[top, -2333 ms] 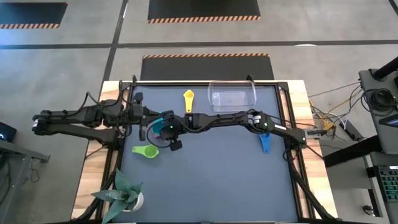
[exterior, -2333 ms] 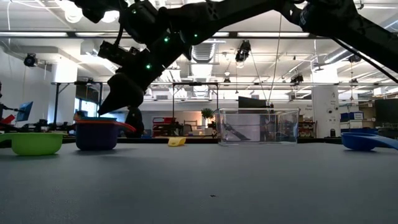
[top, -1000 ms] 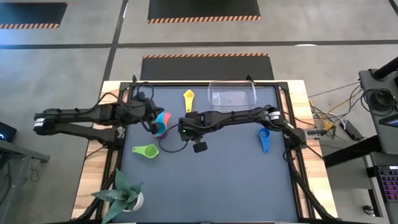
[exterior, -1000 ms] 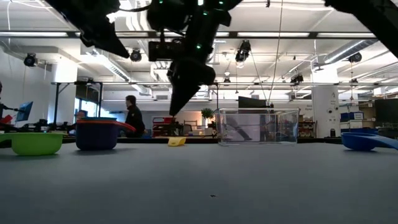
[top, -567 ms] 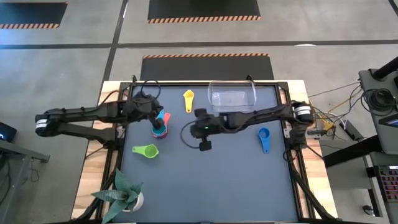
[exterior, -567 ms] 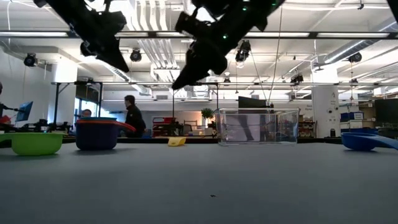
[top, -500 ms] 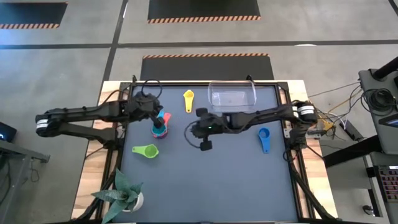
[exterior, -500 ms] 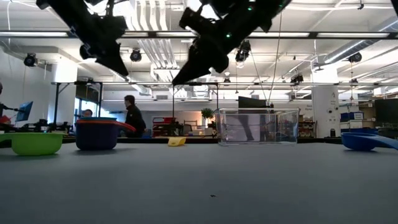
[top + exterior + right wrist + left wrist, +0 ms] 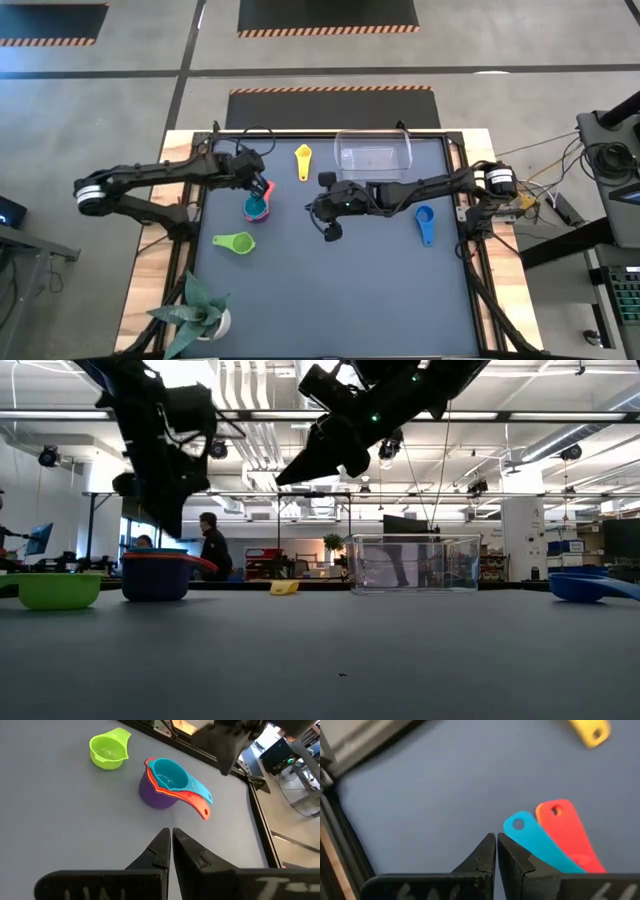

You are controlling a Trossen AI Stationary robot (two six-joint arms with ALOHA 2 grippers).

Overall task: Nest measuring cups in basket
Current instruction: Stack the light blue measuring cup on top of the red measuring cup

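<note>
A stack of measuring cups [image 9: 257, 207] stands on the mat left of centre: a purple cup [image 9: 156, 794] with a red and a cyan cup [image 9: 167, 773] nested inside. Its cyan handle [image 9: 532, 842] and red handle [image 9: 568, 832] lie side by side. My left gripper [image 9: 258, 184], shut, hangs just above the stack [image 9: 155, 576] and points down without touching it. My right gripper [image 9: 320, 206], shut, hovers over the mat's middle. The green cup [image 9: 235, 243], the yellow cup [image 9: 303, 160] and the blue cup [image 9: 425, 222] lie apart on the mat. The clear basket [image 9: 374, 152] stands at the far edge.
A potted plant [image 9: 200, 310] stands at the near left corner. The mat's raised black frame [image 9: 455, 150] runs round the work area. People show in the room behind the table [image 9: 212, 545]. Open mat lies along the near side.
My left gripper has come down toward the stack and tipped to point downward. My right gripper has drawn back from the stack toward the table's right and risen a little. The cups have stayed where they were.
</note>
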